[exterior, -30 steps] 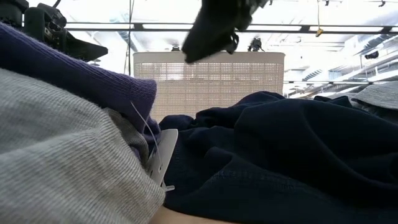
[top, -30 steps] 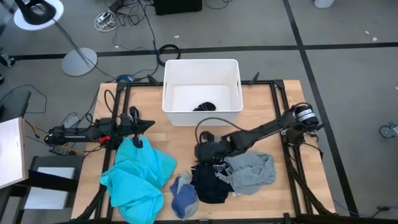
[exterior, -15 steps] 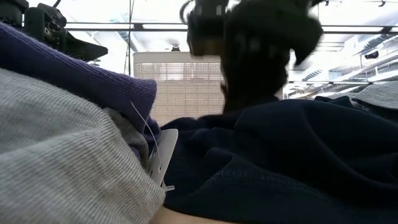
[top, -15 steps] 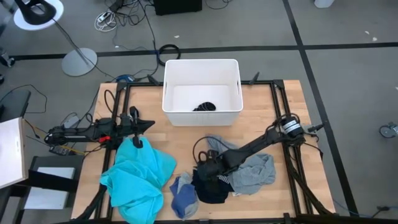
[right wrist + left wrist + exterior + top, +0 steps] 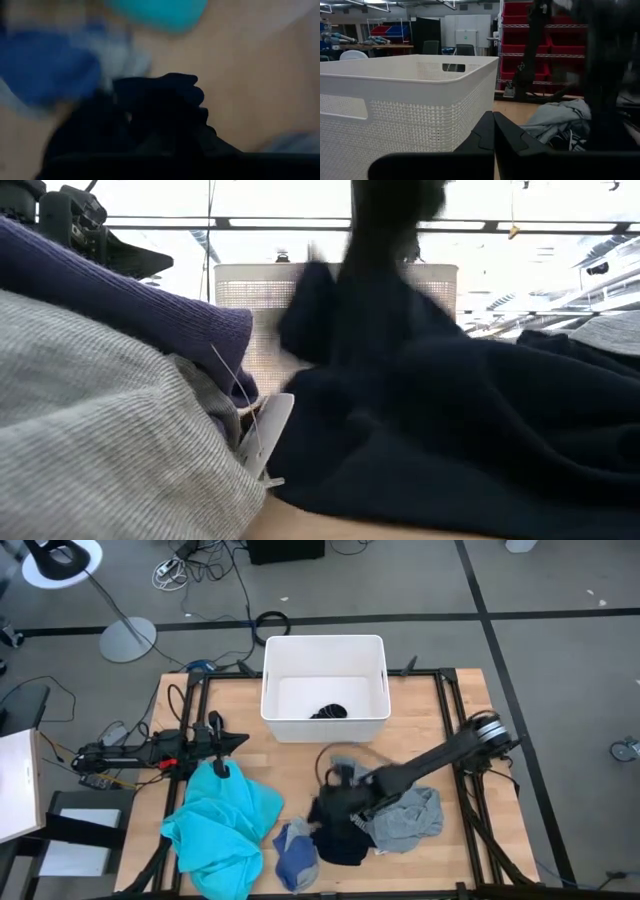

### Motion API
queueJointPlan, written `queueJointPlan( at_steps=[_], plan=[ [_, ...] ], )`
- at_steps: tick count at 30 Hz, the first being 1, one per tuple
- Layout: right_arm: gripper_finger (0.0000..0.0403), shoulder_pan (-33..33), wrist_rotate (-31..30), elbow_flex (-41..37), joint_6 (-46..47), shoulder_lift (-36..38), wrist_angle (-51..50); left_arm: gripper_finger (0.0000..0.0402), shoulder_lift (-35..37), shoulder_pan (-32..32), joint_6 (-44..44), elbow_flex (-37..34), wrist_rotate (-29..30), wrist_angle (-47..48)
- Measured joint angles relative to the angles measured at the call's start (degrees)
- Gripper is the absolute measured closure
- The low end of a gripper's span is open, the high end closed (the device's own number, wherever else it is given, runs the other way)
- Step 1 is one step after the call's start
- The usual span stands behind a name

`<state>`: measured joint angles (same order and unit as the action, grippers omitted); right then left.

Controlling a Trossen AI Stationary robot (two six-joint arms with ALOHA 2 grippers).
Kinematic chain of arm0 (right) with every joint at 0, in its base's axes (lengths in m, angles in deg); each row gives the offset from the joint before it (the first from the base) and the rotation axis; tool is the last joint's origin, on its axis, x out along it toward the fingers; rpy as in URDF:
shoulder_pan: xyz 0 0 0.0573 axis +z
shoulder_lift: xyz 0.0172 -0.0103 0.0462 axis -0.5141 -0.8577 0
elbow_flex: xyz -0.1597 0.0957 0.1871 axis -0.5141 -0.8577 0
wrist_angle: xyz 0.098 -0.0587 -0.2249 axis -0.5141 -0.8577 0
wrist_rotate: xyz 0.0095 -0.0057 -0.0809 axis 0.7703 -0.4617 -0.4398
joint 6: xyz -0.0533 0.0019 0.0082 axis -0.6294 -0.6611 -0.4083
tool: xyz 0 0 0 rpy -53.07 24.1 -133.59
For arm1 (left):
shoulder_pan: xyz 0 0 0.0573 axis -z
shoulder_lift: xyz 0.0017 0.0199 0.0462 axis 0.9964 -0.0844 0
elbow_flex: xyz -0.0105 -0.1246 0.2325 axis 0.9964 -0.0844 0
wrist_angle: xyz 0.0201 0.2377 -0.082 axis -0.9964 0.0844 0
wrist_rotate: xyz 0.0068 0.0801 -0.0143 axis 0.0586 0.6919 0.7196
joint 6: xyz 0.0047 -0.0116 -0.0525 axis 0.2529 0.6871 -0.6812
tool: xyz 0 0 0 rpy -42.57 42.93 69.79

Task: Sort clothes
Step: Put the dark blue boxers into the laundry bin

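The dark navy piece [image 5: 342,838] lies near the table's front, between the blue piece [image 5: 296,858] and the grey top [image 5: 408,816]. My right gripper [image 5: 328,804] is shut on its far part. The large turquoise shirt [image 5: 220,830] lies spread at the front left. Small black socks [image 5: 328,712] lie on the floor of the white bin [image 5: 324,648]. My left gripper [image 5: 238,740] waits shut at the table's left, beside the bin, touching nothing. My right gripper pinches a bunched fold of the dark navy piece at its far left part [image 5: 322,814], coming down at a slant from the table's right. The held cloth rises in a peak [image 5: 322,310]; the rest [image 5: 450,450] lies on the table. The view along the fingers is blurred.
The white bin's latticed wall [image 5: 420,115] stands at the table's far middle, close to my left gripper. Bare wood [image 5: 290,765] lies between the bin and the clothes. Black frame rails [image 5: 445,705] run along the table's sides.
My right gripper has come down toward the table's near edge onto the dark navy piece and has shut on it. It has since risen a little, drawing the cloth's far part up into a peak while the rest stays on the table.
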<state>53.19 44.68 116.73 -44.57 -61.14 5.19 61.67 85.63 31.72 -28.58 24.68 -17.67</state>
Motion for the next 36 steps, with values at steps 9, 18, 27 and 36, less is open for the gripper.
queueJointPlan(
  at_steps=[9,18,27,36],
  plan=[
    [0.0399,-4.5,-6.3,10.8,-13.8,13.8,-0.3,0.0400,0.0,0.0,0.0,0.0,0.0,0.0],
    [0.0400,-16.6,-6.2,30.7,-29.9,15.6,0.7,0.0400,0.0,0.0,0.0,0.0,0.0,0.0],
    [0.0399,-35.7,2.4,38.3,-35.1,15.7,10.1,0.0400,0.0,0.0,0.0,0.0,0.0,-0.1],
    [0.0392,-46.4,18.2,26.6,-24.2,15.5,-0.2,0.0400,0.0,0.0,-0.3,0.0,0.0,-3.5]
  ],
)
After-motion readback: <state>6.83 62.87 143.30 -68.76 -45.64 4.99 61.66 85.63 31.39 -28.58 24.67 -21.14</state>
